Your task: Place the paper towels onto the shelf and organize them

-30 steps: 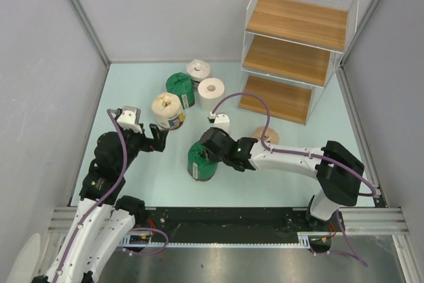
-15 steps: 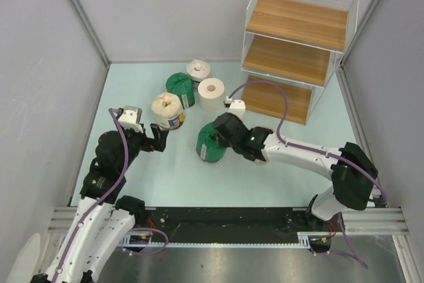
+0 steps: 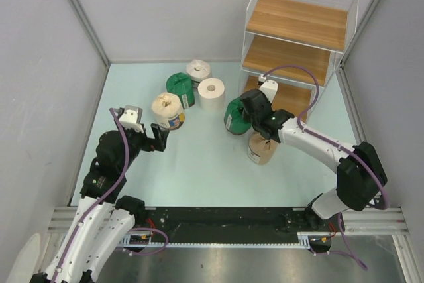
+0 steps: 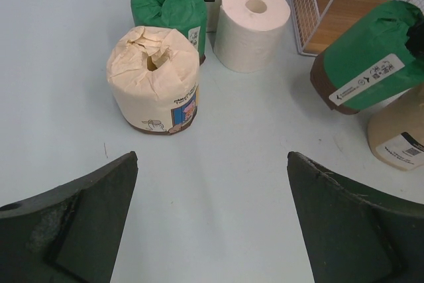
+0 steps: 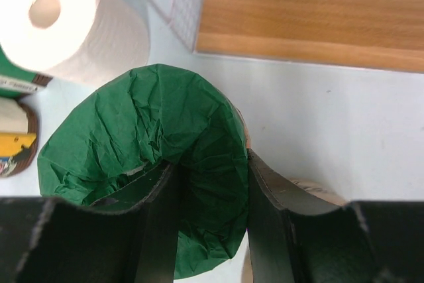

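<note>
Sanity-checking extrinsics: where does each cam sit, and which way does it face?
Top external: above and behind the bases, looking down on the table; left arm and right arm show.
Left wrist: low over the table, facing forward at the cream roll; the open left fingers frame the bottom corners.
Right wrist: looking down on the green roll clamped in the right fingers, shelf board beyond.
Shared: all three see that green roll and the bare white roll.
</note>
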